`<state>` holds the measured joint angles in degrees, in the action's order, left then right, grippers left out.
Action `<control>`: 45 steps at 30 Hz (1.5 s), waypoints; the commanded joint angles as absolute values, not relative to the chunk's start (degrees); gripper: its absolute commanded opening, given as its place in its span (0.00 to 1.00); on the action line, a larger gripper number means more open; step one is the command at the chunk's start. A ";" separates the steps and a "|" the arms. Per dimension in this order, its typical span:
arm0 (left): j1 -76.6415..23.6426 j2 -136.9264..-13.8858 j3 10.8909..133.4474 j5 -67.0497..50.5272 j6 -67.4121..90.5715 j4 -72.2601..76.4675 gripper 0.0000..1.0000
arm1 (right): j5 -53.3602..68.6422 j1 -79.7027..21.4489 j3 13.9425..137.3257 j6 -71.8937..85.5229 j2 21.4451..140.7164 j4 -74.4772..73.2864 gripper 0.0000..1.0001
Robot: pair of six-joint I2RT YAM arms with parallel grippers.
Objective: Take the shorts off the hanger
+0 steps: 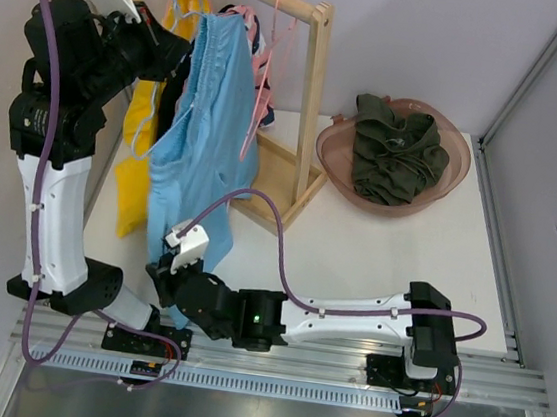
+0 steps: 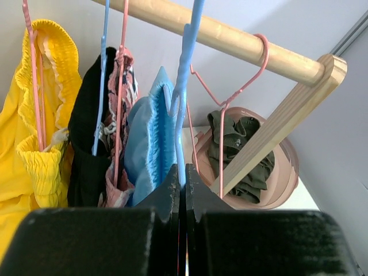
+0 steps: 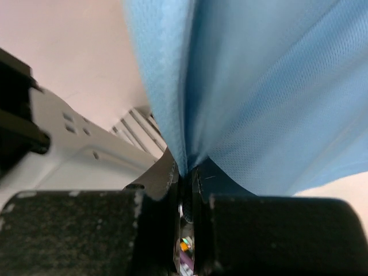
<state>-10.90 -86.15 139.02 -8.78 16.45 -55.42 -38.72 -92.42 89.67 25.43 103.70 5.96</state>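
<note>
Pale lilac walls [image 1: 428, 44], white table [image 1: 384, 251]

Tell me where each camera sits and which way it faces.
Top external: above and behind the bases, looking down on table, rack and both arms.
Left wrist: on the left gripper, facing the rail; its fingers pinch the blue hanger.
Right wrist: on the right gripper, looking up the blue shorts it clamps.
Shared: top and left wrist both show the pink basin.
</note>
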 commanded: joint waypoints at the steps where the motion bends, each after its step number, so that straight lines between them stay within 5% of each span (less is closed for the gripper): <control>1: -9.93 -86.23 142.21 -8.70 16.61 -41.05 0.00 | -36.56 -94.92 88.07 27.96 106.08 0.18 0.00; 11: -9.93 -78.34 133.09 -12.21 17.66 -41.22 0.00 | -37.61 -89.31 89.11 24.71 104.68 0.88 0.00; 15: -10.11 -66.12 108.73 -14.85 20.38 -37.46 0.00 | -36.40 -81.76 96.66 18.56 103.80 -2.81 0.00; 19: -10.72 -58.19 99.33 -15.03 21.27 -40.85 0.00 | -31.38 -73.32 103.44 16.71 103.01 -4.13 0.00; 34: -18.98 -49.67 95.55 -14.59 24.43 -53.26 0.00 | -29.00 -67.59 95.45 22.15 100.63 -4.74 0.00; 45: -23.38 -33.07 67.51 -19.68 28.04 -49.94 0.00 | -26.11 -59.16 101.51 19.16 103.36 -7.56 0.00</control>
